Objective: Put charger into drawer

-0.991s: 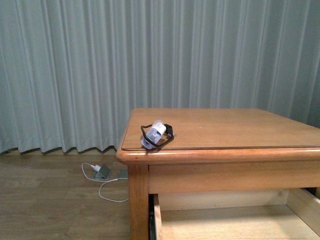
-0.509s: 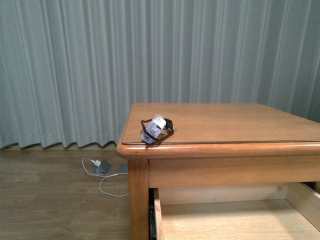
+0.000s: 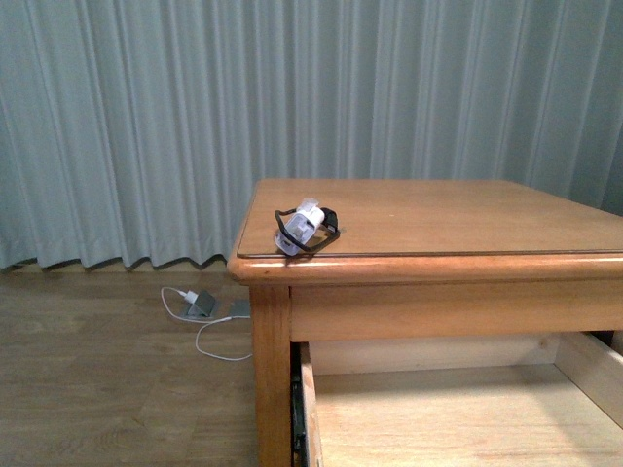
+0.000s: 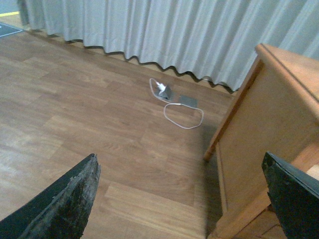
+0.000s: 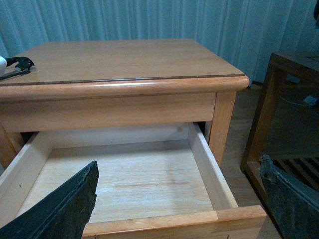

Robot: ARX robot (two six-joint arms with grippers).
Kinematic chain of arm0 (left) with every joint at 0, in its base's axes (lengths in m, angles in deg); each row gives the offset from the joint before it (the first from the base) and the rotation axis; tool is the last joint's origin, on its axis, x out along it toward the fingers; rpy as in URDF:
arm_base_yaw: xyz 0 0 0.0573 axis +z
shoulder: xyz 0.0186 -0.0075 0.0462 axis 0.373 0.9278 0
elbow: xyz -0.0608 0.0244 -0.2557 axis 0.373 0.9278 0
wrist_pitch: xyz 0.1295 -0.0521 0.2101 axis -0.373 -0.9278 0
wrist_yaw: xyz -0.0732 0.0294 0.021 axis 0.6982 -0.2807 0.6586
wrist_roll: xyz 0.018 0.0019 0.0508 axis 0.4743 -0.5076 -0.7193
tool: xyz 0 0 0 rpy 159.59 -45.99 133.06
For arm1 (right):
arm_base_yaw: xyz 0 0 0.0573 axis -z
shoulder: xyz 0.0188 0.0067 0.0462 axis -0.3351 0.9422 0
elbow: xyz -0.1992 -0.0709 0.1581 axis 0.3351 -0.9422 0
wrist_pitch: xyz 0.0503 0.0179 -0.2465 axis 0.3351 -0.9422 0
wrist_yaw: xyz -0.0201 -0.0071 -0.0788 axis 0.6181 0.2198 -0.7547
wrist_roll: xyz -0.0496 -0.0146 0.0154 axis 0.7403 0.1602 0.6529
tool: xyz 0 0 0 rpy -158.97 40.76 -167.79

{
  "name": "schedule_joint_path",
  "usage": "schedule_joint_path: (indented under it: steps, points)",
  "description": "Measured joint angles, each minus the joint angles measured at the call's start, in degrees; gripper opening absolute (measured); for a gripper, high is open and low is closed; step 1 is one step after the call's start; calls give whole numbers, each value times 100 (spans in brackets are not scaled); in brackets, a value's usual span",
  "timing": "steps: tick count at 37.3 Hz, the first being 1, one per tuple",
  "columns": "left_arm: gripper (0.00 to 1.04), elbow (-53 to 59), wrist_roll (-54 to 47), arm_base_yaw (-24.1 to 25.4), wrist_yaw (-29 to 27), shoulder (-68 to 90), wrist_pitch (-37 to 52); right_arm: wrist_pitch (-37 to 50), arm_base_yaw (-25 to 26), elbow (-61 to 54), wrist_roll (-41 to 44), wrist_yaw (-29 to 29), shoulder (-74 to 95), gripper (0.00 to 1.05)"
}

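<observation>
The charger (image 3: pixel 306 227), a small white block wrapped in black cable, lies near the front left corner of the wooden table top (image 3: pixel 438 219); its edge also shows in the right wrist view as the charger (image 5: pixel 12 64). Below the top, the drawer (image 3: pixel 453 418) is pulled out, its pale interior empty. My right gripper (image 5: pixel 182 199) hangs open over the drawer's wall (image 5: pixel 209 172) near its front rim. My left gripper (image 4: pixel 182 199) is open above the floor, beside the table's left side, holding nothing.
On the wood floor (image 3: pixel 107 379) by the curtain lies another white charger with a thin white cable and a grey device (image 3: pixel 200 305), seen too as the floor charger (image 4: pixel 164 92). A dark wooden stand (image 5: pixel 284 114) is right of the table.
The front view has shifted: the table top and charger sit higher in the picture and more of the open drawer shows. The charger has not moved on the table.
</observation>
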Motion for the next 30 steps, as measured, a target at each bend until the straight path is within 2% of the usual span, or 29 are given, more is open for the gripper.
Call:
schedule_joint_path:
  steps: [5, 10, 22, 30]
  points:
    - [98, -1078, -273, -74, 828, 1827, 874, 0, 0, 0, 0, -2, 0, 96]
    - [98, -2485, -953, -540, 1425, 3943, 1416, 0, 0, 0, 0, -4, 0, 96]
    - [98, -4861, -1620, -1300, 1794, 6575, 1408, 0, 0, 0, 0, -2, 0, 96]
    - [98, -5936, -1812, -1499, 1930, 7663, 1222, 0, 0, 0, 0, -2, 0, 96]
